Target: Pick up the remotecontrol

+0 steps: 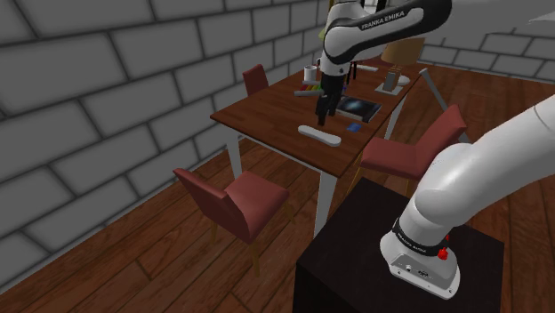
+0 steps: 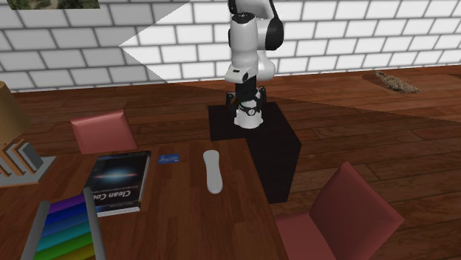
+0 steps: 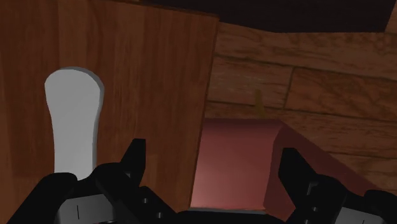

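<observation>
The remote control (image 1: 318, 135) is a plain white, elongated bar lying flat on the dark wooden table (image 1: 267, 107), near the table's end closest to the stand; it also lies by the table's edge (image 2: 213, 170). My black gripper (image 1: 321, 119) hangs well above the table's edge, away from the remote, not touching it. In the wrist view the remote (image 3: 73, 121) lies outside one of the fingers (image 3: 133, 159), not between them. The gripper (image 3: 213, 162) is open, with the table's edge and a red chair seat (image 3: 238, 159) below the gap.
A dark book (image 1: 357, 108) and a small blue card (image 1: 354, 126) lie near the remote. A mug (image 1: 310, 74) and other items stand farther back. Red chairs (image 1: 245, 200) (image 1: 414, 151) flank the table. A rainbow-coloured holder (image 2: 63, 225) sits by the book (image 2: 118, 181).
</observation>
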